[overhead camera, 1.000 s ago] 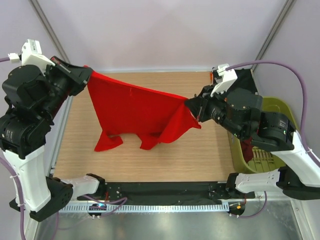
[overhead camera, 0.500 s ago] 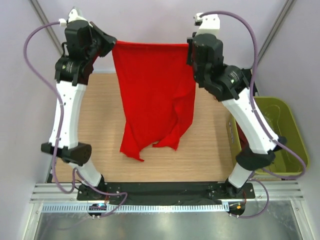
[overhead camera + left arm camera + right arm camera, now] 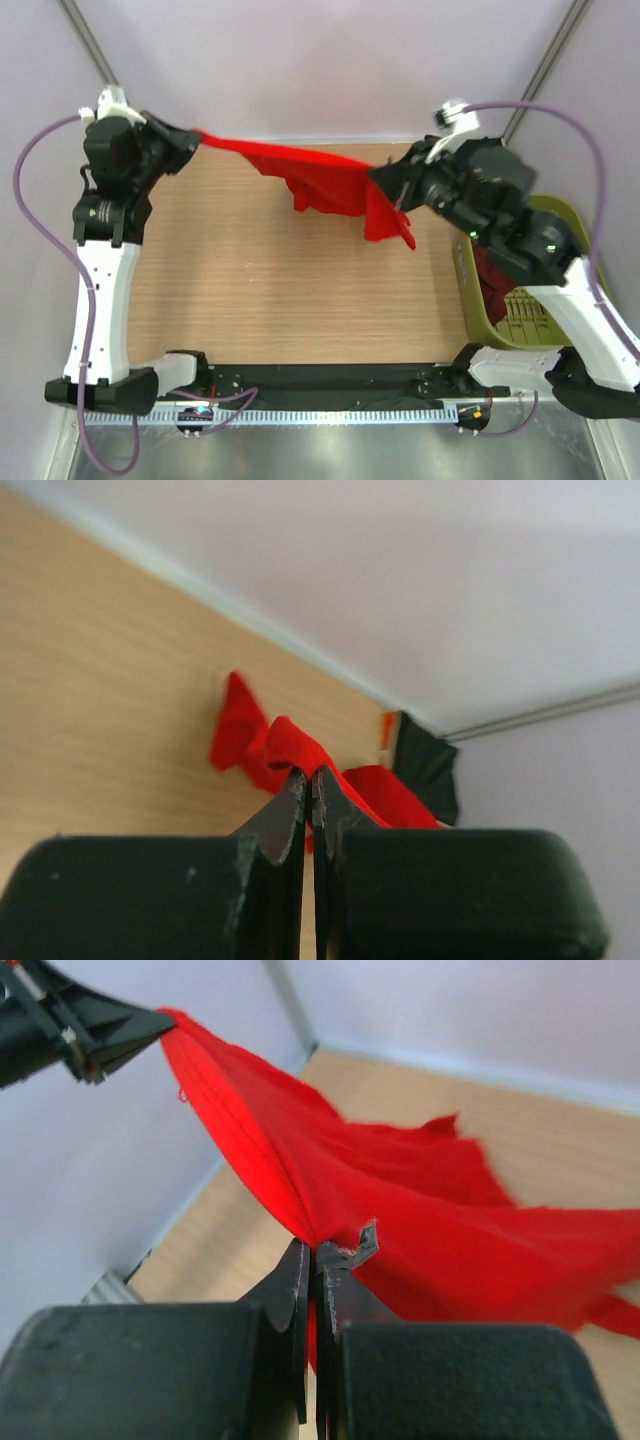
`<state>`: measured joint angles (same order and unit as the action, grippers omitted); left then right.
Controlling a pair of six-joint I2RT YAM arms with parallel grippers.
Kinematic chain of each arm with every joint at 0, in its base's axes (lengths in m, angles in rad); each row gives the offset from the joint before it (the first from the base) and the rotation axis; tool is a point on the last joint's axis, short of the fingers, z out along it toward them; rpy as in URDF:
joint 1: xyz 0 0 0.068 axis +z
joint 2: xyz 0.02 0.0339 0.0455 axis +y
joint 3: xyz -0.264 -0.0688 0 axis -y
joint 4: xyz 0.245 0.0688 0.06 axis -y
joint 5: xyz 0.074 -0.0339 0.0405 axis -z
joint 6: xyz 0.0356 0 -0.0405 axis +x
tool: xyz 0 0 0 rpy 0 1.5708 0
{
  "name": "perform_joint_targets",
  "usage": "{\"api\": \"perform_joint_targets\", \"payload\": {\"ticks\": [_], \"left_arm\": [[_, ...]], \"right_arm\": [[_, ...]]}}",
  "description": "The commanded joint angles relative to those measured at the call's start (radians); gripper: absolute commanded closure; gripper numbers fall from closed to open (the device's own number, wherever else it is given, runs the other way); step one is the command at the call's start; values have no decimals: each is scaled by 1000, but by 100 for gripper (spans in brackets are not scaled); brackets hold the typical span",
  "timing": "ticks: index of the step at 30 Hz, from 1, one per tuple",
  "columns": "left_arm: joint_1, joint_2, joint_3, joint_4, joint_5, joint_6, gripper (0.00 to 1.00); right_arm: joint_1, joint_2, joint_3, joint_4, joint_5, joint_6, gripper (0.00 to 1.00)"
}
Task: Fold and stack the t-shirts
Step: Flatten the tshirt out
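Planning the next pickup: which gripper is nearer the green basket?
Right. The right gripper pinches the red t-shirt toward the basket's side; the left gripper holds it at the table's opposite edge.

The red t-shirt (image 3: 335,185) was soft, matt cloth, creased into loose folds. The table (image 3: 280,300) had a pale wood-grain top, smooth and low in sheen. The left gripper (image 3: 194,139) and right gripper (image 3: 380,191) had matt black plastic fingers (image 3: 285,825), scuffed pale along their edges. The basket (image 3: 572,215) was olive-green plastic with a slight gloss and held dark maroon cloth (image 3: 492,278), matt like the red. The arm shells (image 3: 100,300) were smooth white plastic, and the front plate (image 3: 330,455) was brushed grey metal
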<state>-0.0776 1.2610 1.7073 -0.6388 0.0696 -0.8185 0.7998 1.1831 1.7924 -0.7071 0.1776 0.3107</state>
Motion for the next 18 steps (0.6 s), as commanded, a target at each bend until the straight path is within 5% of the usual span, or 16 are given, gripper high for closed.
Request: {"api": "perform_joint_targets", "payload": {"ticks": [1,6,9,14,16,17,18], "left_arm": [[111,5,-251,36,-63,96,100],[225,141,-325,11,-62,146,100],[284,271,-273,10,-76,173,100],[306,458,-67,-1,-117,241,100],[308,501,19,-50,-154,254,89],[308,537,90,-118,-149,257,70],[303,546,113,-148,-145,257,60]], "right_arm": [[50,47,-299,196,-142,137,99],[182,240,-435,382,-92,228,99],[260,470,-324,431,-98,264,95],[314,676,-94,216,46,268,62],[302,632,-125,169,97,284,50],[280,603,-149,158,149,306,47],[263,530,-210,128,166,327,46]]}}
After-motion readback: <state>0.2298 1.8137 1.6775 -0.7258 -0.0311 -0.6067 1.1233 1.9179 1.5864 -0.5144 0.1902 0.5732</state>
